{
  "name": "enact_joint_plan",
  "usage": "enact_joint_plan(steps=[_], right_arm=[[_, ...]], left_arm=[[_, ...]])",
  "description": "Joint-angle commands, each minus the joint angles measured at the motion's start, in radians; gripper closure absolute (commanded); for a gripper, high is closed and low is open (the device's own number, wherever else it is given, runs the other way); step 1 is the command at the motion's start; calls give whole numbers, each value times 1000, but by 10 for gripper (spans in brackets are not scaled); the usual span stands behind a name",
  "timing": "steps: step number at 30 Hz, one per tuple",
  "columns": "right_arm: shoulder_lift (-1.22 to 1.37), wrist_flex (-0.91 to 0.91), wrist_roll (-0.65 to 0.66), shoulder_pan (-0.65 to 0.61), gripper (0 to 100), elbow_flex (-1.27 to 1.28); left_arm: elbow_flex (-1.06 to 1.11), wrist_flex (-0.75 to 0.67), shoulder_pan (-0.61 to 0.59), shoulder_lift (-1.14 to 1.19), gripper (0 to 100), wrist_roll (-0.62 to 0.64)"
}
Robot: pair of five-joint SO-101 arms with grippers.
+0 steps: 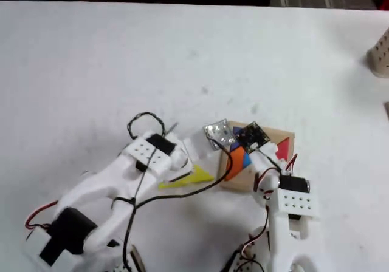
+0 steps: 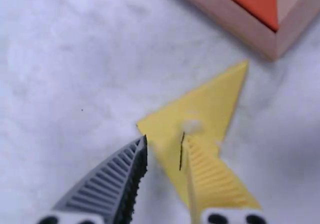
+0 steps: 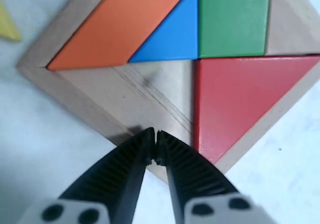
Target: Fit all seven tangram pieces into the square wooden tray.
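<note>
Right wrist view first: seeing the right gripper (image 3: 154, 145) with its black fingers pressed tip to tip, nothing between them, poised over a corner of the wooden tray (image 3: 70, 96). Over in the left wrist view, seeing the left gripper (image 2: 162, 144) drawn narrow on a corner of the yellow triangle (image 2: 200, 109), flat on the white table (image 1: 121, 59) just beside the tray and outside it. Counting outward into the tray: one orange parallelogram (image 3: 120, 24), one blue triangle (image 3: 175, 39) touching it, one green square (image 3: 232, 19) edge to edge with the blue, and one red triangle (image 3: 240, 99) against the green, plus a second blue piece, so at least five seated. With the one yellow piece outside, at least six of seven accounted for. Cannot place the other one, with part of the tray cut off in the wrist view and covered by both arms in the high view. Two bare wooden gaps to note: one large and triangular between the orange-blue edge and the red triangle, and one small beside the green square at the rim. Judging from that, somewhat past halfway: at least five in, at least the yellow to go, probably into the large gap, though hard to be sure of the fit. In all: one tray, two grippers, one loose piece seen on the table.
</note>
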Motion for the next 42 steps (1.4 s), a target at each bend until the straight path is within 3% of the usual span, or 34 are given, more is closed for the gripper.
enact_joint_plan(steps=[1, 4, 9, 14, 18, 22, 29, 42], right_arm=[[-2, 7, 9, -2, 982, 2], [-2, 7, 9, -2, 982, 2], [-2, 8, 9, -2, 982, 2], [-2, 8, 9, -2, 982, 2], [-2, 10, 11, -2, 982, 2], [-2, 10, 11, -2, 982, 2], [-2, 10, 11, -2, 982, 2], [-2, 10, 11, -2, 982, 2]], left_arm=[[-74, 167, 5, -84, 691, -11], [-83, 203, 5, -125, 604, -15], [-91, 121, 1, -54, 660, -143], [-98, -11, -61, 101, 674, -150], [-195, 28, -88, 182, 676, -133], [-233, 37, -81, 228, 726, -26], [-241, 66, -79, 232, 847, -18], [-242, 89, -79, 228, 918, -5]])
